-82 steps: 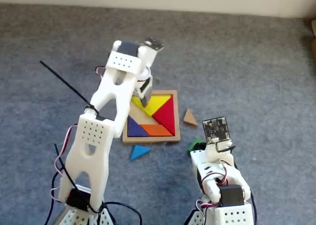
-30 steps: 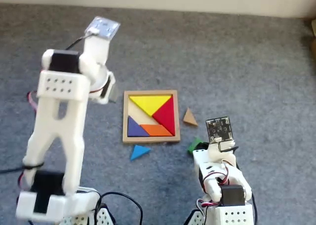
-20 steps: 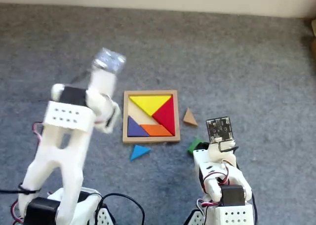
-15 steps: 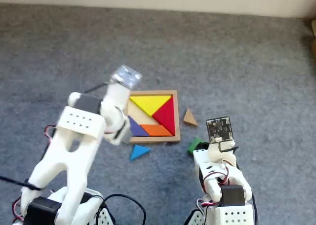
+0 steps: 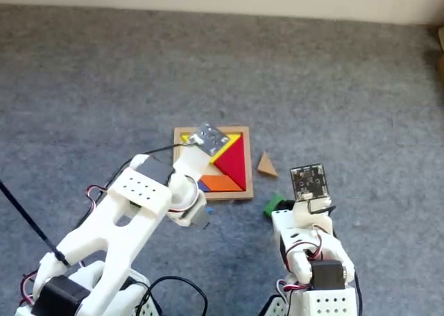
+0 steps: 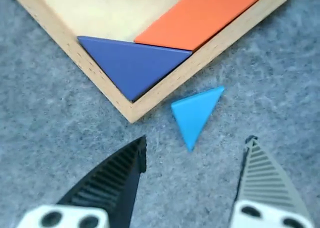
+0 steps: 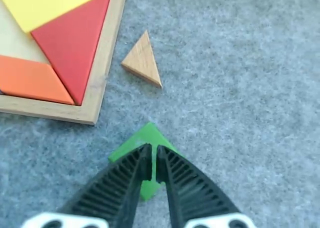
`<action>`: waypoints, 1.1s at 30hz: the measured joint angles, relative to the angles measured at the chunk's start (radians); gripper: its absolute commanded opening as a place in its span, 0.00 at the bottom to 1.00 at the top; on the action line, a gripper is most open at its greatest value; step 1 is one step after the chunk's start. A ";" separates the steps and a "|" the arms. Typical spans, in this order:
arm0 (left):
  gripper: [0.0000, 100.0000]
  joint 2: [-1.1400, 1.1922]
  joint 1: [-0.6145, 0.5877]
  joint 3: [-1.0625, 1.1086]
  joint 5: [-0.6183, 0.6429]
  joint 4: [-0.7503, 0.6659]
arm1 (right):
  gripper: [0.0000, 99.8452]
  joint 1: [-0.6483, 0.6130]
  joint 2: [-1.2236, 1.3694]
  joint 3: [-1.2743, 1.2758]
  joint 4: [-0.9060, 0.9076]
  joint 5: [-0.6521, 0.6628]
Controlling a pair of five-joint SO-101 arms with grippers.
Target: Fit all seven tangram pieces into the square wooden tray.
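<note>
The square wooden tray [image 5: 248,163] holds a yellow triangle [image 7: 45,3], a red triangle [image 5: 232,165], an orange piece [image 6: 200,15] and a dark blue triangle [image 6: 132,63]; part of its floor [image 6: 110,8] is bare. On the carpet just off the tray's near corner lies a light blue triangle [image 6: 195,113]. My left gripper [image 6: 196,140] hangs open over it, one finger on each side. A tan triangle [image 5: 266,164] and a green piece [image 5: 272,206] lie to the right of the tray. My right gripper [image 7: 151,150] is shut, directly above the green piece [image 7: 142,137].
Grey carpet covers the whole work area. The left arm [image 5: 139,205] reaches across the tray's near-left corner in the high view. The right arm [image 5: 309,260] stands folded at the near right. Open carpet lies beyond and to both sides of the tray.
The left arm swung from the carpet left of the tray to over its near-left corner, now above the light blue triangle. The right arm has kept still.
</note>
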 measured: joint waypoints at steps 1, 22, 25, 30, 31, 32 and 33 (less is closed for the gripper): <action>0.30 0.002 0.000 0.000 0.000 -0.006 | 0.03 0.000 0.000 0.000 0.000 0.000; 0.21 0.315 0.015 -0.121 0.000 -0.058 | 0.03 0.000 0.000 0.000 0.000 0.000; 0.23 0.221 -0.052 -0.129 -0.002 -0.012 | 0.03 0.000 0.000 0.000 0.000 0.000; 0.26 -0.034 -0.175 -0.091 0.000 0.034 | 0.03 0.000 0.000 0.000 0.000 0.000; 0.26 -0.086 -0.192 -0.066 -0.002 0.035 | 0.03 0.000 0.000 0.000 0.000 0.000; 0.26 -0.140 -0.209 -0.043 -0.003 0.035 | 0.03 0.000 0.000 0.000 0.000 0.000; 0.27 -0.189 -0.221 -0.020 -0.003 0.035 | 0.03 0.000 0.000 0.000 0.000 0.000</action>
